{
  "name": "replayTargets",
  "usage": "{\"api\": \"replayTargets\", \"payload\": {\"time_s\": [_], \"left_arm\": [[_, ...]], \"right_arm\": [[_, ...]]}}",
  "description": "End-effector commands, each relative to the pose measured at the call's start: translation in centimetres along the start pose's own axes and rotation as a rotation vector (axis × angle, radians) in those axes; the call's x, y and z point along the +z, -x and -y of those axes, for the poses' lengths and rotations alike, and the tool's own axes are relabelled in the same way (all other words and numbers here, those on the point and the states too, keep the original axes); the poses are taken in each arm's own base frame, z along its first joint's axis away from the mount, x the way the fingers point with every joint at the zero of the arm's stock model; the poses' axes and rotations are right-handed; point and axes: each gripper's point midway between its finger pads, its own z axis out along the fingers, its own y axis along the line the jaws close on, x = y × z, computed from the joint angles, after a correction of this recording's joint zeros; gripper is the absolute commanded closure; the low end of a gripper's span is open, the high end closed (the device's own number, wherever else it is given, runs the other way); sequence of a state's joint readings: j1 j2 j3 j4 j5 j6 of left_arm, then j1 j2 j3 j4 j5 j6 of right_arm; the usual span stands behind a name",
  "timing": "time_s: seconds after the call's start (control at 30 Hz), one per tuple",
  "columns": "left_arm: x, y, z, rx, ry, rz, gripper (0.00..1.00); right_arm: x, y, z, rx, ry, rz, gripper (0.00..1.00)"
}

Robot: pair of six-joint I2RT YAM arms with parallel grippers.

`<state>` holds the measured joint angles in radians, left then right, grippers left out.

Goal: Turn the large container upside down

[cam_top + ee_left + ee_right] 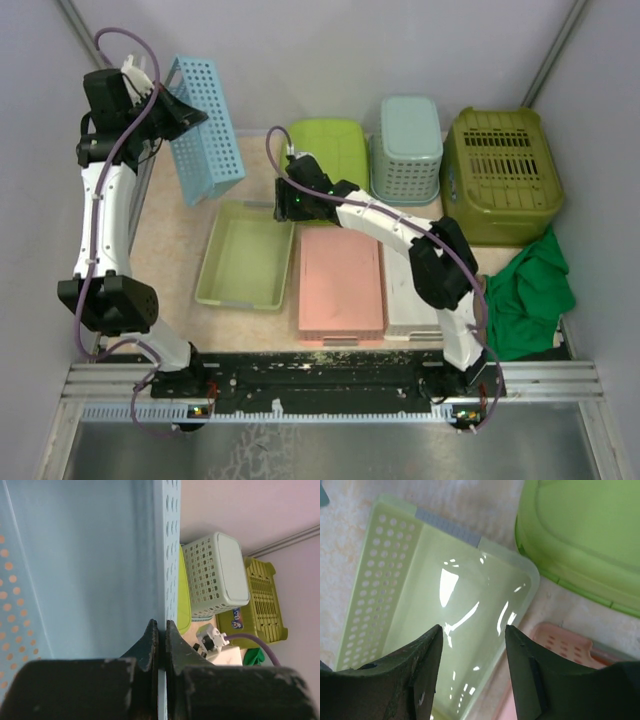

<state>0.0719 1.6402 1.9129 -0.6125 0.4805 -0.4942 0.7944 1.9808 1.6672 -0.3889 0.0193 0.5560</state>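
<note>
Top external: L fingers (188, 113) clamp blue basket (210, 140), on edge upper left; I'd tip it rim-down slowly. R fingers (282, 203) part-open, empty, over green tray (240, 262).

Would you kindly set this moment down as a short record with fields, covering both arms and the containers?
left fingers: shut on the wall of the blue basket
blue basket: in the air, tilted on edge, back left
right fingers: open, above a corner of the pale green tray
pale green tray: open side up
nearby: pink tray, mint basket, olive crate, green cloth
</note>
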Motion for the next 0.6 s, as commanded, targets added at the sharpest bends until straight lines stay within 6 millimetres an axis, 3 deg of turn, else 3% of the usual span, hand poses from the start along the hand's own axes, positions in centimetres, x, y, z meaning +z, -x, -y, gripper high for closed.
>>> {"api": "replayTargets", "payload": {"time_s": [0.0,0.27,0.43,0.57], "left_arm": [[-1.8,3.1,2.4,0.058,-0.134,0.108,1.0],[-2.7,3.4,-0.2,0.046,-0.059,0.134,1.0],[-3.5,3.8,-0.7,0.045,-0.055,0.152,1.0],[-4.0,4.3,-0.7,0.046,-0.066,0.161,1.0]], "right_arm": [[0.8,6.3,-1.9,0.034,0.076,0.139,0.47],[6.1,9.1,-1.3,0.129,0.103,0.156,0.47],[9.5,8.0,-3.0,0.134,0.195,0.07,0.47],[9.8,5.7,-4.1,0.114,0.25,-0.008,0.49]]}}
